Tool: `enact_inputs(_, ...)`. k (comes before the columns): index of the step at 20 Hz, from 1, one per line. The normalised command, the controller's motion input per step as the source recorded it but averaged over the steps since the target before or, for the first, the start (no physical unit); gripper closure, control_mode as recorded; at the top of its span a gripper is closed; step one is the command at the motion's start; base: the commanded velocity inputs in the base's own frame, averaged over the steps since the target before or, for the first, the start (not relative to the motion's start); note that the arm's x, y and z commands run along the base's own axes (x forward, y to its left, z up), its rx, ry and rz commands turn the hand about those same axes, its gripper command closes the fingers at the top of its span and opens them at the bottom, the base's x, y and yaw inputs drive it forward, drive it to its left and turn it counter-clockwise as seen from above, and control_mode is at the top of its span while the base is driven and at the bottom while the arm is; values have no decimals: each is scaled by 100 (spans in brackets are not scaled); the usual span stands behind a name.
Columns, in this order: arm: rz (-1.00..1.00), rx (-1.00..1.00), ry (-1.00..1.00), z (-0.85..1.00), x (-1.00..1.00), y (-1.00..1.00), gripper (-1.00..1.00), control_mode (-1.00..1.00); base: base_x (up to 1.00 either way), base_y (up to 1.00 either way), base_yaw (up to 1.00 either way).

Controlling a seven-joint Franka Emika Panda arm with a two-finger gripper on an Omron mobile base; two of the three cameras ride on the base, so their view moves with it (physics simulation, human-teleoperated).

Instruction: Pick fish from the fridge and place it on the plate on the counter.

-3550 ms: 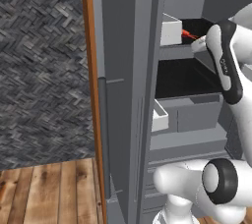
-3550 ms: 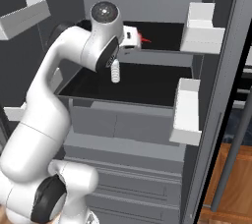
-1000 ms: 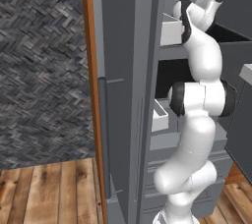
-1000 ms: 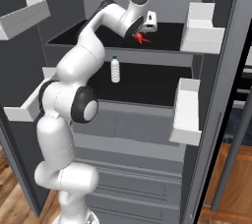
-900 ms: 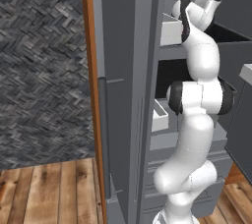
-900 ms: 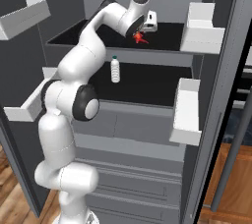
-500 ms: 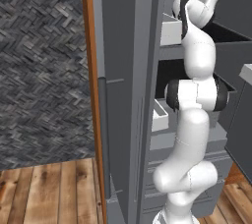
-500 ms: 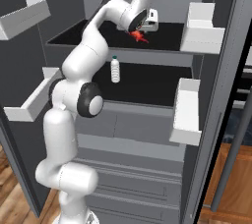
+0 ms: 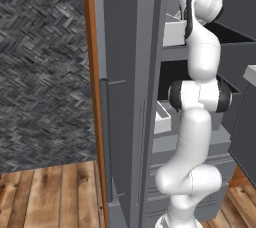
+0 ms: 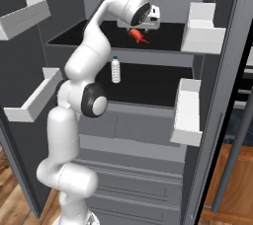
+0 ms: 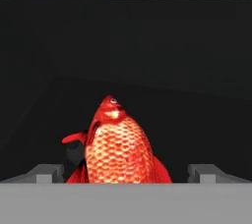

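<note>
The red-orange fish (image 11: 118,147) lies on the dark upper shelf of the fridge (image 10: 163,56), its head pointing away from the hand. My gripper (image 11: 128,174) is open, with one fingertip on each side of the fish's tail end and a clear gap to the body. From the right base view the gripper (image 10: 145,25) hovers just above and behind the fish (image 10: 137,35). In the left base view the arm reaches up into the fridge (image 9: 130,72).
A small white bottle (image 10: 115,70) stands on the shelf below. White door bins (image 10: 200,34) hang on the open right door, and another bin (image 10: 24,17) is on the left. A brown wooden edge (image 9: 92,87) borders the fridge.
The hand has risen slightly over the fish on the upper shelf. The jaws stayed open and the fish has not moved.
</note>
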Motion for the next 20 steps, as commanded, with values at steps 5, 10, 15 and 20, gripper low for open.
enact_inputs(5,0,0,-6,-14,-33,0,-100,-100,0,0,0)
enact_inputs(10,0,0,-2,-24,-9,2,-100,-100,0,0,0)
enact_inputs(15,0,0,-2,-25,0,9,-100,-100,0,0,0)
enact_inputs(20,0,-3,-6,-30,0,16,-100,-100,0,0,0)
